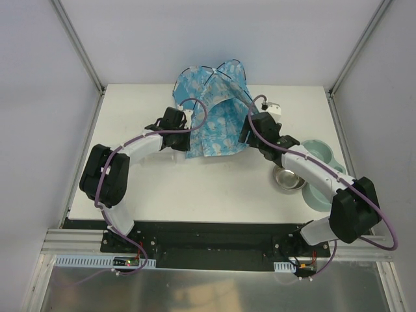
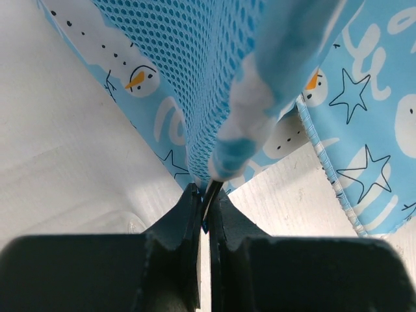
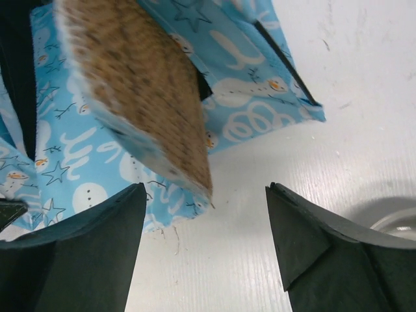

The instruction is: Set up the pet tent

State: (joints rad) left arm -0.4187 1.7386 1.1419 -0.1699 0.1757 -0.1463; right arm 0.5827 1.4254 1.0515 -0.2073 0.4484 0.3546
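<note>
the left tool (image 2: 204, 195) is pinching the pet tent (image 1: 218, 120). the right tool (image 3: 205, 195) is gaping open just beside it.

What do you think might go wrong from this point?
The left gripper pinches only a thin edge of the pet tent, so it may slip out. The right gripper is open and holds nothing, so the tent could sag or tip. The right arm, above the metal bowl, may knock it.

My left arm (image 1: 140, 144) and right arm (image 1: 312, 170): white links, black joints, purple cables (image 1: 383, 223) alongside. Fingers (image 3: 312, 240) are matte black wedges, lower frame.
</note>
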